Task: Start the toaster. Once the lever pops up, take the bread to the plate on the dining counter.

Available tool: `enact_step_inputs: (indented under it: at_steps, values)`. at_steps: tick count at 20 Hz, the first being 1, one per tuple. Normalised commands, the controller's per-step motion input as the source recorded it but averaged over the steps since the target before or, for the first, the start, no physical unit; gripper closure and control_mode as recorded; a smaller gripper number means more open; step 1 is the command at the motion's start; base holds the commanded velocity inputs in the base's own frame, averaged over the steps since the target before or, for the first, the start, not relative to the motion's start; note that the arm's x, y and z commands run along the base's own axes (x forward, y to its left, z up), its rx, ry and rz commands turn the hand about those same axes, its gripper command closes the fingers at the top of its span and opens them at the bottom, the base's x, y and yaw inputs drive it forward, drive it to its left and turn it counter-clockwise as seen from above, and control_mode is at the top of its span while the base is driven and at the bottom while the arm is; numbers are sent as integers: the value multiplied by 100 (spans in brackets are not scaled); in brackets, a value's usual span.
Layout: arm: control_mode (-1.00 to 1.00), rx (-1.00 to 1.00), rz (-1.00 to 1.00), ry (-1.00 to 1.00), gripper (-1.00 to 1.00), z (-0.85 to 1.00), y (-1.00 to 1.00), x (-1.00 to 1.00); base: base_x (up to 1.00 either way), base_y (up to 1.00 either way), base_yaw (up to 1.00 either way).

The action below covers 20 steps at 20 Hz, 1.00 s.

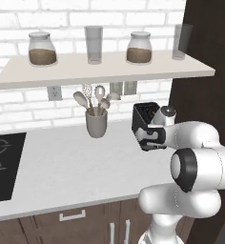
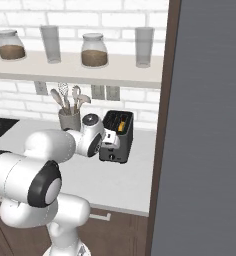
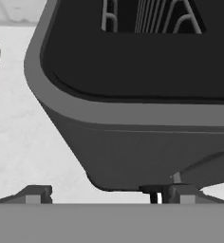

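The tabletop (image 1: 76, 171) is a pale worktop over dark drawer cabinets, and it carries the toaster (image 2: 117, 136), my reference landmark. Left of the toaster, at the far end of the tabletop, sits a black cooktop (image 1: 2, 167). Above the toaster, a long pale shelf (image 1: 105, 71) is fixed to the white brick wall and carries two lidded jars (image 1: 42, 48) with brown contents and two clear glasses (image 1: 93, 45). Right of the toaster, a tall dark panel (image 2: 205, 125) rises from the tabletop edge.

The toaster is a small black box standing upright on the tabletop near the back wall, just below the wall outlets (image 2: 105, 92). The bread (image 2: 121, 124) sits inside the toaster's slot; a yellowish edge shows at the slot opening in the right base view.

Left of the toaster, near it but apart, stands a grey utensil cup (image 1: 96, 123) holding spoons and a whisk.

My claw (image 3: 104, 194) is positioned at the toaster's front end, at the lower part of its body. The jaws stand wide apart and hold nothing. In the hand view, the toaster's dark body lies directly ahead, with one fingertip (image 3: 35, 194) to each side at the bottom.
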Motion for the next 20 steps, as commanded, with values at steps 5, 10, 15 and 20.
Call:
enact_step_inputs:
  at_steps: [5,10,15,20]
  values:
    - [-100,0,0,0,-100,-10,0,0,0,0,0]
    - [-100,0,0,0,-100,1,0,0,0,0,0]
    - [-100,0,0,0,-100,27,-3,0,0,0,0]
    - [-100,0,0,0,-100,38,-6,0,0,0,0]
